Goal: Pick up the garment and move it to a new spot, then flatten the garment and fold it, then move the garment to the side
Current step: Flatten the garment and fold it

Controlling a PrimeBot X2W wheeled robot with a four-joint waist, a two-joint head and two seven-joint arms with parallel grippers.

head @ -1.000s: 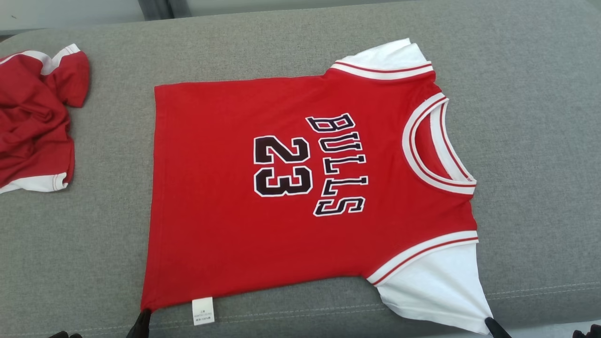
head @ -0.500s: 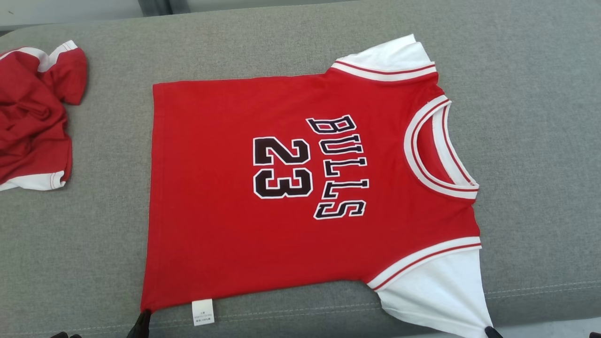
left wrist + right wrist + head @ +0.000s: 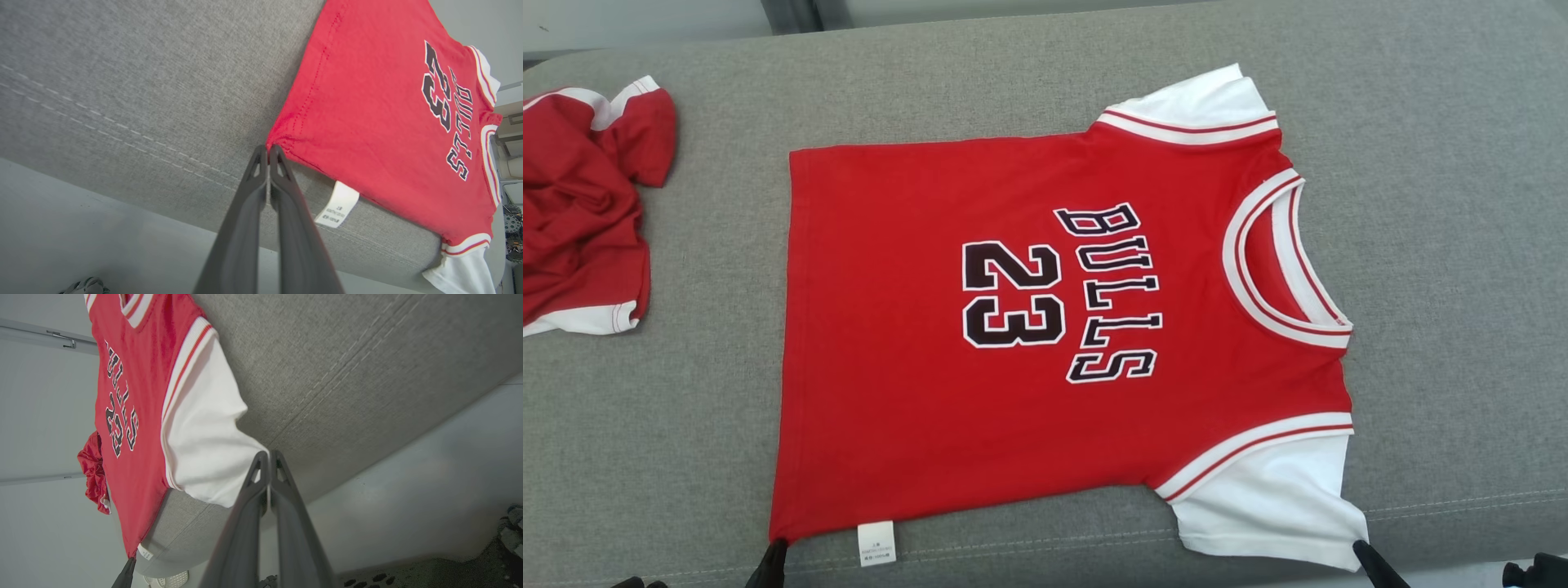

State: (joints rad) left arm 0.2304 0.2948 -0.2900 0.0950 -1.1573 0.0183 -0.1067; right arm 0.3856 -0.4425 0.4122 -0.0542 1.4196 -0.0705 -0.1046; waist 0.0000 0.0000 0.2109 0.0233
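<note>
— Since a second ago, what has shifted on the garment (image 3: 1013, 327)?
— Its near white sleeve (image 3: 1266, 506). The corner has drawn in and looks less stretched, and the right gripper (image 3: 1357, 547) has come in with it.
— Where does the garment lie?
— Flat and print up on the grey cushion (image 3: 1462, 245), collar toward the robot's right, its near edge at the cushion's front.
— And the fingers?
— The right gripper is clenched on that sleeve corner. The left gripper (image 3: 778, 544) is pinched on the hem corner, just beside the white label (image 3: 876, 543).
— Anything else?
— A crumpled red cloth (image 3: 580, 220) at far left, well apart.
</note>
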